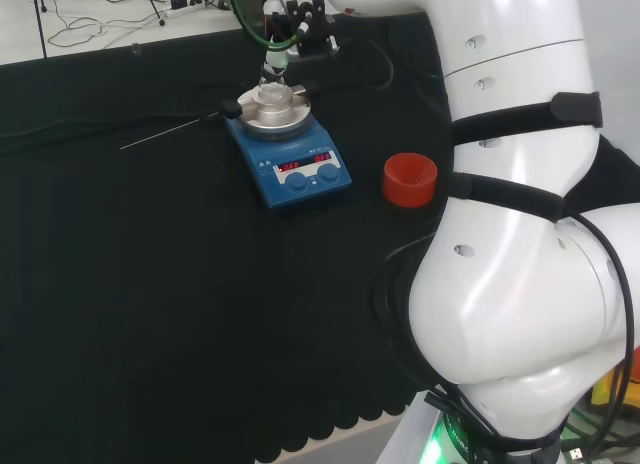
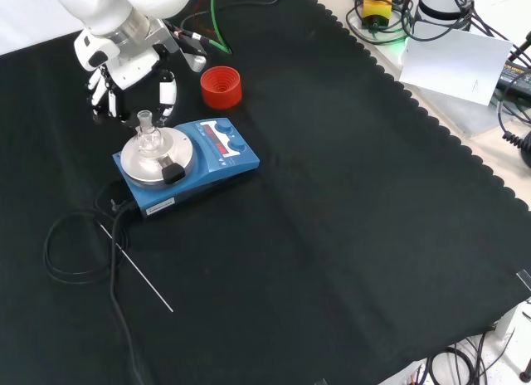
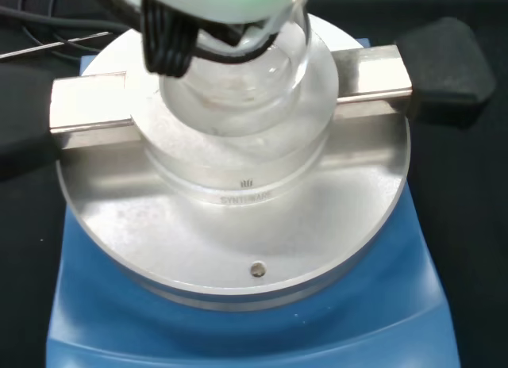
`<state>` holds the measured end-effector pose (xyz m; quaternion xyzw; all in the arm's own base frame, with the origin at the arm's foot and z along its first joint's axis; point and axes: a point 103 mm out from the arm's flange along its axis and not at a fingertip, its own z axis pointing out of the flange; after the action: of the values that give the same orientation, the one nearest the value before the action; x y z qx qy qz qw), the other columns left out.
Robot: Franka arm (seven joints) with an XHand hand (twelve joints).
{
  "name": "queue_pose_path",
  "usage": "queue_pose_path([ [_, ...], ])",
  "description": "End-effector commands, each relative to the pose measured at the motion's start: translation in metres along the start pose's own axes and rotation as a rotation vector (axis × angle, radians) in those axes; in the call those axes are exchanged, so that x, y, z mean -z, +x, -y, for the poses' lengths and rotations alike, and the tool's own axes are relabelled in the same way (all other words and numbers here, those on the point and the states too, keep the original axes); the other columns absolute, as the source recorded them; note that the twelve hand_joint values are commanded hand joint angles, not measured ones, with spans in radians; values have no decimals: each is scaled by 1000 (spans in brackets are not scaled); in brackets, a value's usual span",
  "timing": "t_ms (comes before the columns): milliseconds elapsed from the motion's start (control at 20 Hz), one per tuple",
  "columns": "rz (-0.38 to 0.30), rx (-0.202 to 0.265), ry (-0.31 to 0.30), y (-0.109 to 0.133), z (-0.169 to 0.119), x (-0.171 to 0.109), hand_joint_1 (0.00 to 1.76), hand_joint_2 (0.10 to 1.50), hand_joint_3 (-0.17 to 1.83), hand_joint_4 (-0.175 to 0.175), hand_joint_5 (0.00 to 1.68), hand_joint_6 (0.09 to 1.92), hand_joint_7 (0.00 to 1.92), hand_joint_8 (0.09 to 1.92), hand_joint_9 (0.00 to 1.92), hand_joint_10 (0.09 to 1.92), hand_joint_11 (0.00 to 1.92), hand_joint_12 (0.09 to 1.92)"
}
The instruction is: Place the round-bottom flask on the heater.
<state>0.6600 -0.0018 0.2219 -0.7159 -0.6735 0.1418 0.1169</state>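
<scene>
On the black cloth of the bench (image 2: 348, 202), going from left to right in the front view, a black cable (image 2: 62, 244) lies coiled at the far left, with a thin straight rod (image 2: 137, 269) slanting across the cloth just beside it. Next comes the heater (image 2: 187, 165), a blue box with a round silver top plate, two blue knobs and a red display on its right-hand part. The round-bottom flask (image 2: 149, 140) sits upright in the middle of that plate, its clear neck pointing up. In the wrist view the flask (image 3: 238, 82) rests in the plate's raised centre block, between two silver arms tipped with black handles.

Above the flask in the front view hangs the robot hand (image 2: 133, 82), white and black, its fingers pointing down and spread apart, relaxed and holding nothing; they stand near the flask's neck, on the far side of it, without touching it. Right of the hand, just beyond the heater's far corner, stands a red ribbed ring stand (image 2: 221, 86), nothing resting on it.

From the head view the heater (image 1: 290, 149) lies left of the red ring stand (image 1: 410, 179), the flask (image 1: 272, 92) on its plate, and the arm's white links (image 1: 520, 234) stand at the right.
</scene>
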Motion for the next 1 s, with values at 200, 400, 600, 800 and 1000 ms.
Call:
queue_pose_path([
  [200, -22, 10, -13, 8, 1, -2, 1055, 916, 356, 118, 1023, 992, 239, 729, 494, 689, 318, 1374],
  [400, -23, 10, -17, 8, 3, 0, 965, 714, 566, -57, 780, 868, 168, 711, 428, 706, 256, 1390],
  [600, -28, 7, -16, 6, 6, 2, 935, 629, 644, -64, 540, 788, 95, 698, 351, 723, 173, 1412],
  [800, -37, 9, -33, 5, 15, 8, 917, 607, 632, -58, 396, 601, 46, 691, 297, 745, 108, 1432],
  [1000, -41, -6, -70, -2, 37, 12, 914, 607, 622, -57, 395, 520, 39, 688, 285, 750, 93, 1430],
])
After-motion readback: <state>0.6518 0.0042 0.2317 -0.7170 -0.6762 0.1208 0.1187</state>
